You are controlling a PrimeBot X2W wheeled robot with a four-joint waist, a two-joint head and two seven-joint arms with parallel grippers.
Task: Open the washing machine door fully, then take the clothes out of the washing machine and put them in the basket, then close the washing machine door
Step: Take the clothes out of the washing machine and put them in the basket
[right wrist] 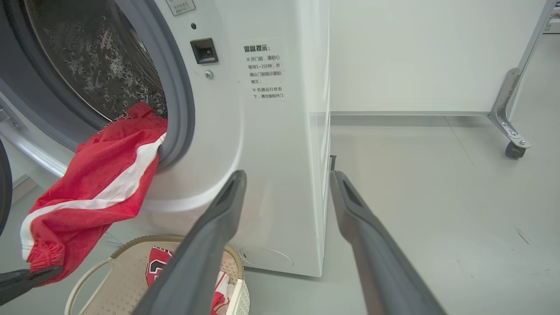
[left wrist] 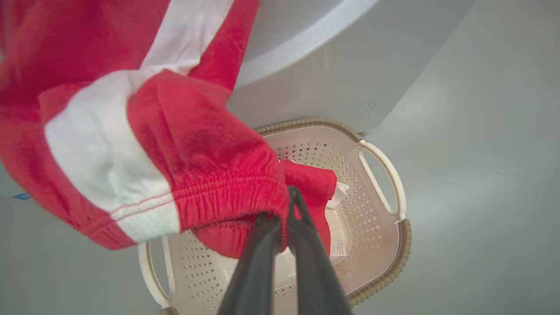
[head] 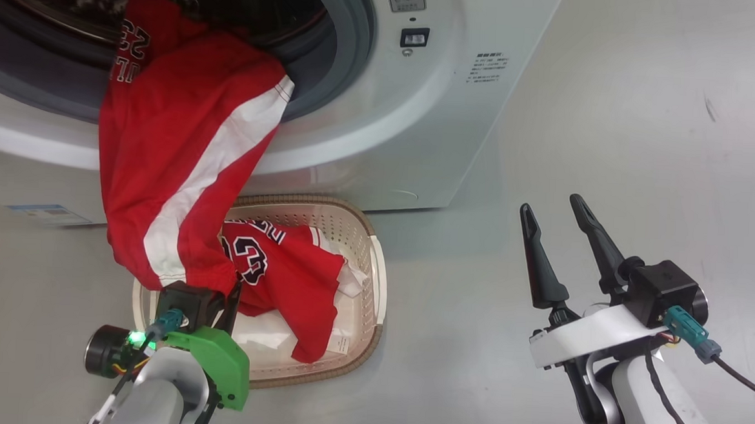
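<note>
Presently: red garment (head: 180, 163) trailed from the drum (right wrist: 100, 65) of the washing machine (head: 420, 143) over its grey gasket. The left gripper (left wrist: 282, 210) was clenched on the garment's elastic hem, directly above the basket (left wrist: 376, 236), where a numbered jersey (head: 284, 265) lay. The right wrist view added a castered frame (right wrist: 512, 109) beyond the right gripper (right wrist: 287, 175), fingers spread wide, empty, touching nothing.

The clothes (head: 180, 163) are bright red with a broad white stripe (one piece bears a dark 23 edged in white). The basket (head: 351, 227) is cream, dotted with small holes, with a brown rim. The washing machine (head: 420, 143) is white with a grey door seal. The floor (head: 615, 121) is pale grey.
</note>
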